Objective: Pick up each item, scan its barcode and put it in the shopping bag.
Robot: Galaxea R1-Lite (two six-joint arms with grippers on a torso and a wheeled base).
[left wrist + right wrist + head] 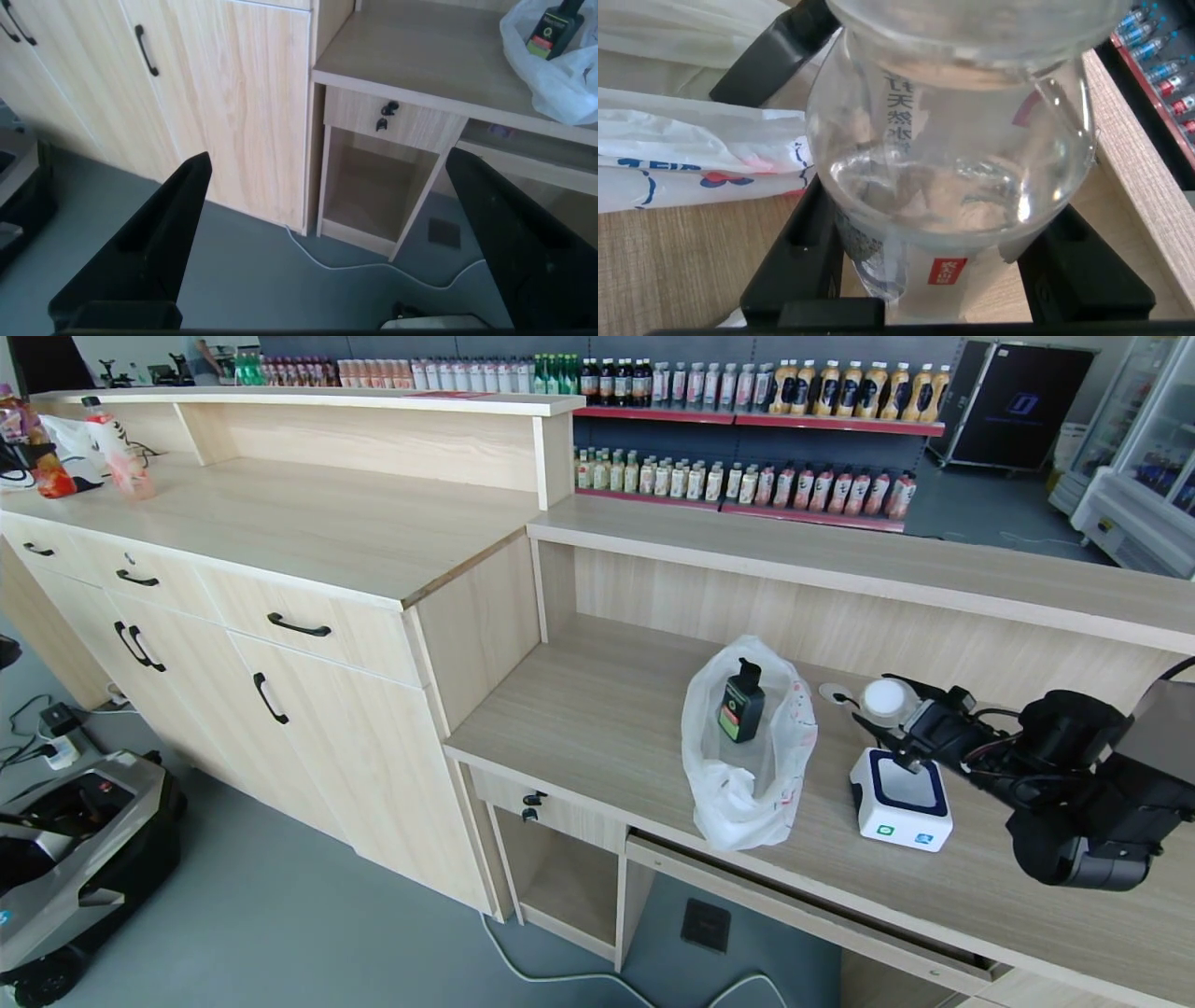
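Fingers [799, 266] of my right gripper [898, 742] clamp a clear bottle [952, 168] over the white scanner [904, 803], beside the shopping bag [747, 803] holding a dark bottle [742, 709]. Left gripper [329, 168] hangs with fingers apart over the floor [280, 266].

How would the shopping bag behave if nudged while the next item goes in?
Likely floppy: the shopping bag is thin, crumpled translucent plastic, so its mouth would probably fold if the clear bottle brushes it. The dark bottle inside may anchor it somewhat against sliding.
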